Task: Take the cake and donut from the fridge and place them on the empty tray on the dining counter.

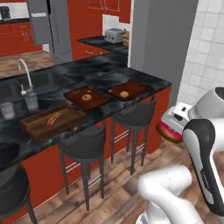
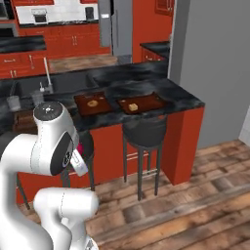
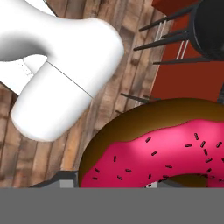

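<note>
My gripper (image 1: 169,129) is shut on the pink-iced donut (image 1: 168,133), low and to the right of the dining counter (image 1: 131,74), above the wooden floor. In the hand view the donut (image 3: 166,148) sits between the fingertips, with its icing and dark sprinkles facing the camera. A sliver of pink donut (image 2: 78,147) shows behind my arm in the right base view. The small tan cake (image 1: 124,94) lies on the dark red-brown tray (image 1: 136,89) at the counter's right end, and the same cake (image 2: 132,106) and tray (image 2: 149,103) appear in the right base view. The grey fridge (image 1: 59,30) stands far back.
A second tray (image 1: 98,101) holds a plain tan ring pastry (image 1: 86,97). A wooden box (image 1: 35,127), a glass (image 1: 7,110) and a sink tap (image 1: 25,72) lie further left. Black stools (image 1: 133,116) stand under the counter. A grey wall (image 1: 162,39) rises at its right end.
</note>
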